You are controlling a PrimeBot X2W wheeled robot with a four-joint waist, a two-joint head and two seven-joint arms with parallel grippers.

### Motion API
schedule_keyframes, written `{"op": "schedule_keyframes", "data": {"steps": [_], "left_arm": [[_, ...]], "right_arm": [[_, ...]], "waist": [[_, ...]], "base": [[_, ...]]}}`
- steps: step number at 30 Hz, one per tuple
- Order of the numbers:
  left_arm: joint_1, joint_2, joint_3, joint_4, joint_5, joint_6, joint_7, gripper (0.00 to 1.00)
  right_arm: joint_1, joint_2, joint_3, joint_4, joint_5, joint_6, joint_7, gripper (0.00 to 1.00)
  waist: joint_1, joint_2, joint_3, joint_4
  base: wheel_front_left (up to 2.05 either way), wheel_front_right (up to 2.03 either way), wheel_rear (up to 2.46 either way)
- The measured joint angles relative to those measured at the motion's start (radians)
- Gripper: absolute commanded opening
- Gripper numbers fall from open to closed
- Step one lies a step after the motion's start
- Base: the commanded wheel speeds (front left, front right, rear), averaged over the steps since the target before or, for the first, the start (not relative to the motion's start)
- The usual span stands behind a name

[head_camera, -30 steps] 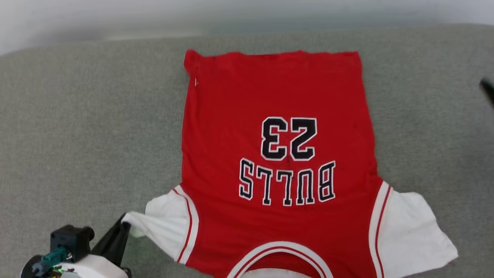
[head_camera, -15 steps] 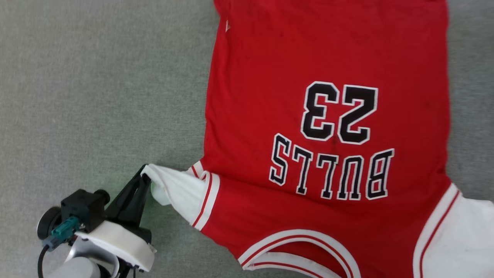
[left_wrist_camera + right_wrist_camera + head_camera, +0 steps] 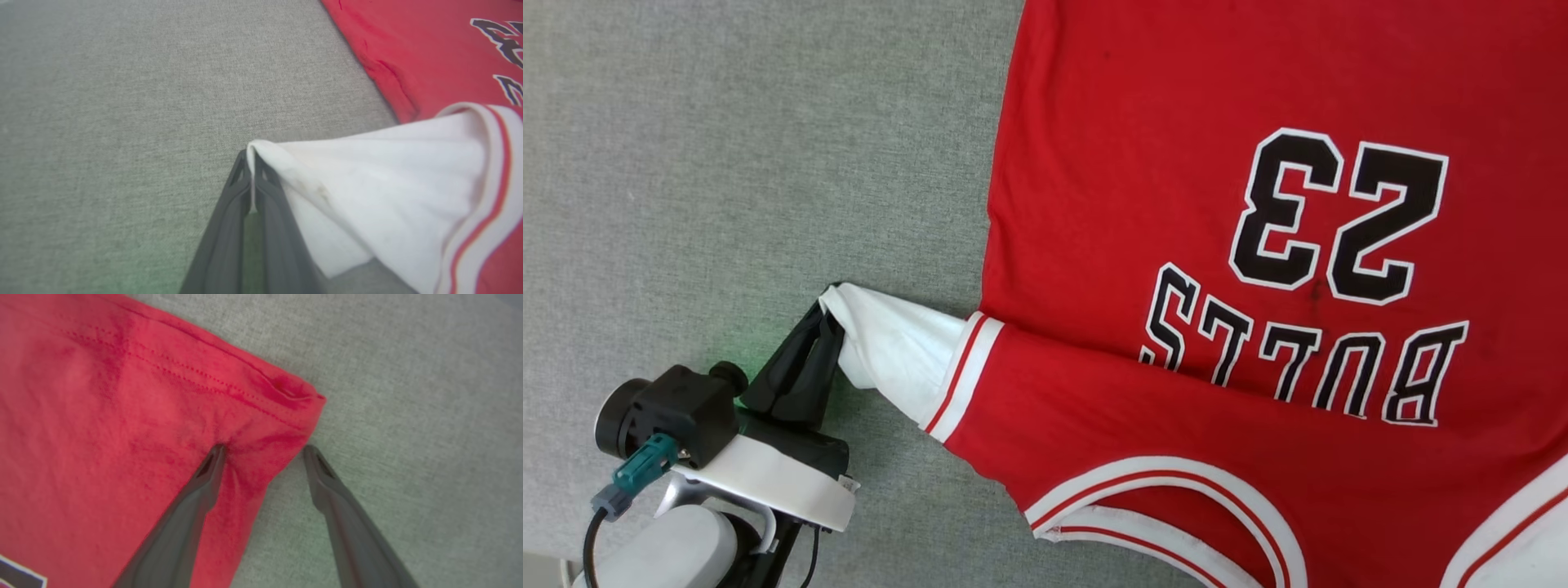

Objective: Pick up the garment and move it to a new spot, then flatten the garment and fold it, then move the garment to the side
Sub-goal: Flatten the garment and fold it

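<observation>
Grey cloth (image 3: 727, 163), garment (image 3: 1143, 180) sleeve (image 3: 890, 343) pinched in left pincer (image 3: 828, 300), right pincer (image 3: 263, 447) wide over hem (image 3: 245, 377)

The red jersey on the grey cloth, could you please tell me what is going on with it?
The robot is working on the garment, which lies spread face up on the grey surface. Its left gripper is shut on the tip of a white sleeve, drawn out sideways. Its right gripper is open, straddling a corner of the red hem. No fold is made yet.
</observation>
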Motion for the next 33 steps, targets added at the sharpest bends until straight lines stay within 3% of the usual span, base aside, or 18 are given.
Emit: {"op": "schedule_keyframes", "data": {"steps": [7,8,9,15,19,26,33], "left_arm": [[-0.003,-0.009,0.006,-0.005,0.019,-0.005,-0.001,0.00],[-0.003,-0.011,0.006,-0.004,0.020,-0.005,-0.001,0.00],[-0.003,-0.013,0.007,-0.002,0.022,-0.005,-0.001,0.00],[0.008,-0.032,0.020,0.019,0.016,-0.010,-0.001,0.00],[0.044,-0.037,0.028,0.033,0.015,-0.009,0.000,0.00],[0.116,-0.033,0.043,0.045,0.004,0.003,0.001,0.00],[0.177,-0.010,0.050,0.053,-0.014,0.012,0.001,0.00]], "right_arm": [[0.034,0.001,-0.036,-0.022,-0.002,0.000,0.003,1.00],[0.035,0.001,-0.040,-0.025,-0.003,0.000,-0.001,0.37],[0.039,0.002,-0.043,-0.027,-0.005,0.000,-0.006,0.00],[0.058,0.029,-0.064,-0.020,-0.003,0.000,-0.065,0.00],[0.084,-0.003,-0.026,-0.067,0.030,0.000,-0.101,0.00],[0.288,-0.179,0.091,-0.274,0.164,0.000,-0.156,0.00],[0.552,-0.347,0.073,-0.471,0.264,0.000,-0.251,0.00]], "waist": [[-0.0004,0.0000,0.023,0.009],[-0.0003,0.0000,0.023,0.009],[-0.0003,0.0000,0.021,0.009],[-0.0002,0.0000,-0.021,-0.001],[-0.0002,0.0000,-0.072,-0.017],[-0.0003,0.0000,-0.180,-0.060],[-0.0003,0.0000,-0.277,-0.113]], "base": [[0.00,0.00,0.00],[0.00,0.00,0.00],[0.00,0.00,0.00],[0.00,0.00,0.00],[0.00,0.00,0.00],[0.00,0.00,0.00],[0.00,0.00,0.00]]}}
